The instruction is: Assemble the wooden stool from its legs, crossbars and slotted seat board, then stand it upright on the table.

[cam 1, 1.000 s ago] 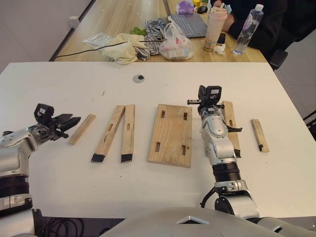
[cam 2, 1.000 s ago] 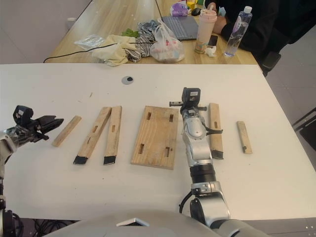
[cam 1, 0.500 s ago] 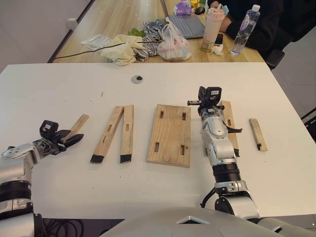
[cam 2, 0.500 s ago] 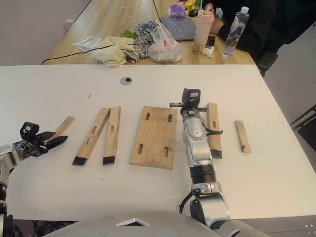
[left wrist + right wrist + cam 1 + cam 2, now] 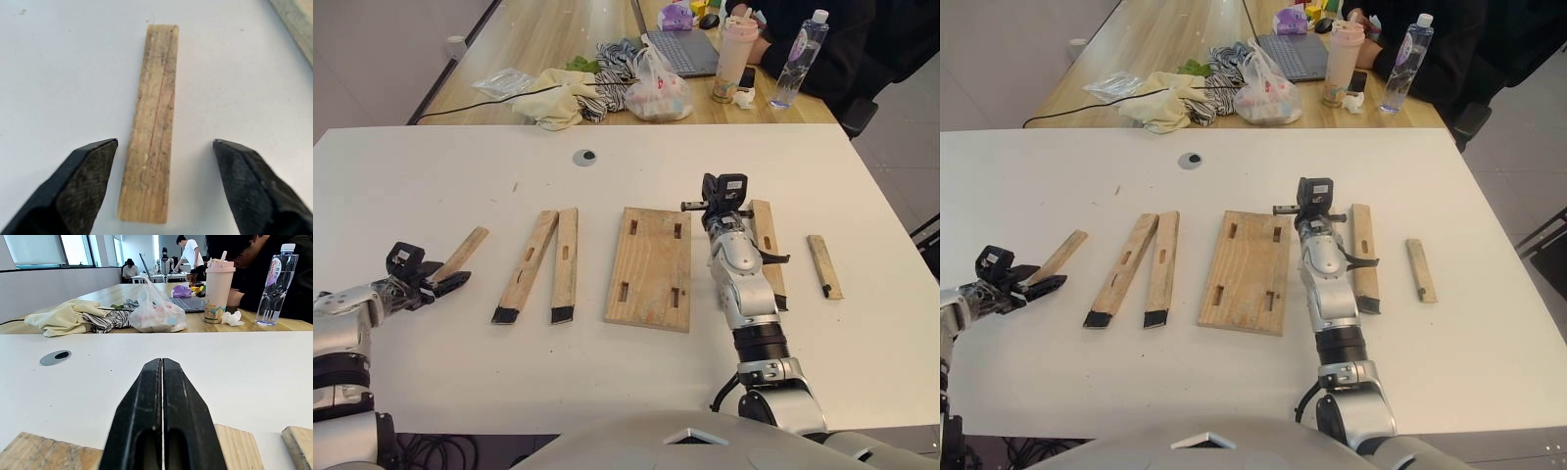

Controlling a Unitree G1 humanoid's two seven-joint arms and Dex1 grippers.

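The left arm reaches low, well to the left of the seat board (image 5: 652, 266). The left gripper (image 5: 455, 281) points toward the left crossbar with its fingers spread wide. The right forearm runs along the board's right edge. The right gripper (image 5: 162, 363) is at the far right corner, fingers pressed together.

- One flat rectangular slotted wooden seat board (image 5: 651, 266) is lying on the white table (image 5: 431, 186), showing four slots.
- Three long black-tipped wooden legs are lying in plain sight: outer left leg (image 5: 529, 262), inner left leg (image 5: 566, 262), right leg (image 5: 766, 227).
- One further wooden end (image 5: 234, 445) is showing, its kind undetermined.
- Two short plain wooden crossbars are lying: left crossbar (image 5: 465, 253), right crossbar (image 5: 825, 264).
- Beyond, one clear plastic bottle (image 5: 800, 57), one pink lidded cup (image 5: 734, 59) and one grey laptop (image 5: 685, 49) are standing.
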